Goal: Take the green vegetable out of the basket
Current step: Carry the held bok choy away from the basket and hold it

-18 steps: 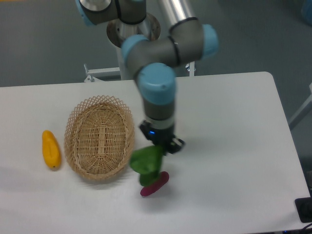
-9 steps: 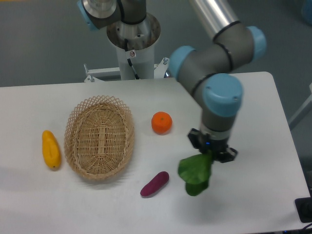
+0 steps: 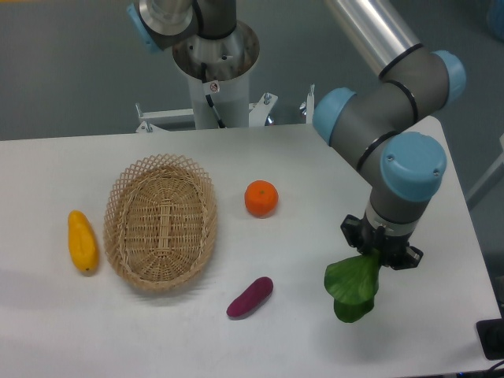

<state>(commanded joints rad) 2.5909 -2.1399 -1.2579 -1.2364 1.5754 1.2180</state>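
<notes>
The green vegetable, a small bok choy with broad dark leaves, hangs from my gripper over the right side of the table, leaves down. The gripper is shut on its stem end, which is hidden between the fingers. The oval tan wicker basket stands at the left of the table with nothing inside it, far from the gripper.
An orange lies right of the basket. A purple oblong vegetable lies near the front, between basket and gripper. A yellow oblong fruit lies left of the basket. The table's right edge is close to the gripper.
The gripper has carried the green vegetable rightward, from beside the basket, past the purple vegetable, to the table's right side. The orange came into view as the arm moved off.
</notes>
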